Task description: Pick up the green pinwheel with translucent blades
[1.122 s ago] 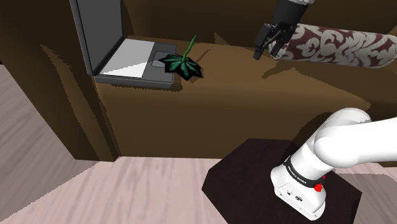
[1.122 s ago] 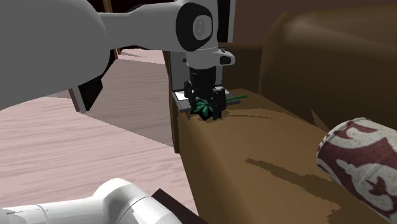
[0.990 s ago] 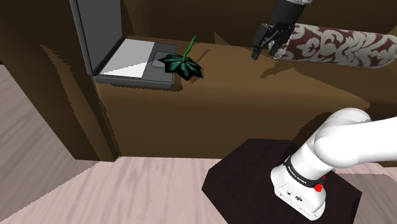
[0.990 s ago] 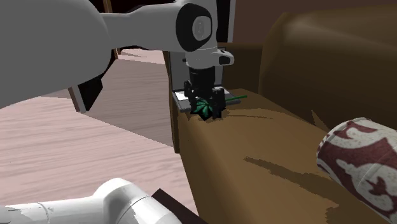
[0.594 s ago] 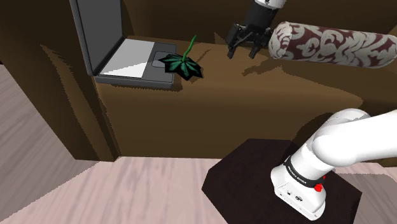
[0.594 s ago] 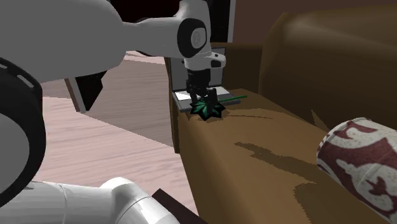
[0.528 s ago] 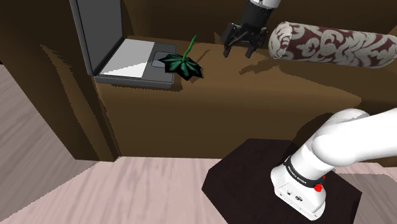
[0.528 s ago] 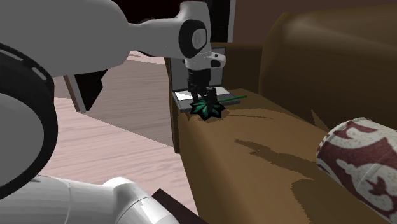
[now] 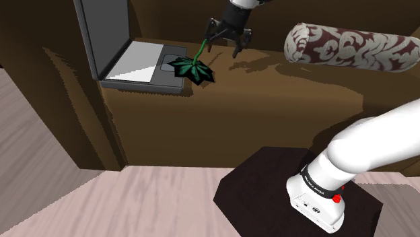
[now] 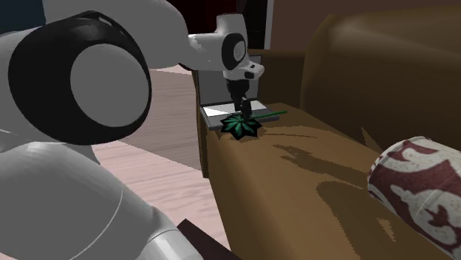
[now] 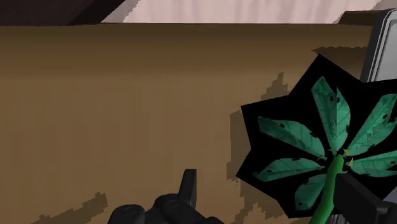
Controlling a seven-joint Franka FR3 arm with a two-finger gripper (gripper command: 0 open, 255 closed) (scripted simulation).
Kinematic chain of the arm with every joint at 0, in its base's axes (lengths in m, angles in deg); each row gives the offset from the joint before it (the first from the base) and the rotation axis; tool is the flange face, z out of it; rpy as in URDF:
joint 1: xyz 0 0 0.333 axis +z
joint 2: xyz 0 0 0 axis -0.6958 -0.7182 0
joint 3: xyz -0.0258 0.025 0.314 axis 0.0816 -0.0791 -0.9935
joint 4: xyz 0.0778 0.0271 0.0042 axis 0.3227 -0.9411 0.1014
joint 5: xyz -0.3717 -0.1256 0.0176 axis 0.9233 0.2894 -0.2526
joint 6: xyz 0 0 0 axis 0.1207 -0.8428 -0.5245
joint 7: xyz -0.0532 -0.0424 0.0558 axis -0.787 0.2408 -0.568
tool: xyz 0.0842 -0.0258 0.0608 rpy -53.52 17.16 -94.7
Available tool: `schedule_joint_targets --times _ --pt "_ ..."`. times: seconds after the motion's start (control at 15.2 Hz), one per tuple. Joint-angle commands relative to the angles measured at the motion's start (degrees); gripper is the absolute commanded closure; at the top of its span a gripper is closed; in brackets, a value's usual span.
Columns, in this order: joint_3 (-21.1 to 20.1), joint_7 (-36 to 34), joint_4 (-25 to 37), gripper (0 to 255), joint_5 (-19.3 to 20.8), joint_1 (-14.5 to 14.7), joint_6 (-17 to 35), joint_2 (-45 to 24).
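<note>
The pincer had just moved a long way. A second before, it hung next to the patterned pillow, well away from the laptop. Now it hung just past the laptop's corner, over the thin green stick of the pinwheel. Its two fingers stood apart and held nothing.

The pinwheel had not moved at all. It lay flat on the brown sofa (its dark green blades rested partly on the laptop's corner), and its stick pointed away from the laptop.

In the wrist view the stick ran down close by one finger, not in the middle between the two. That finger was partly cut off, so it was hard to be sure. The pincer was probably not lined up yet. It likely needed to slide a little more toward the laptop, then go down and close on the stick. The reaching was nearly done, but the grabbing had not begun.
</note>
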Motion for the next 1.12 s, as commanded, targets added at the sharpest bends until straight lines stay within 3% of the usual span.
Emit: schedule_joint_targets --times 0.0,0.46,1.06 --pt "-1.9 -5.6 2.3 0 1.5 -1.4 2.3 -3.7" --pt "-6.6 -25.4 15.6 0 11.3 -4.8 5.6 -19.1" --pt "-6.5 -26.5 10.5 0 12.2 -4.6 11.2 -19.8"
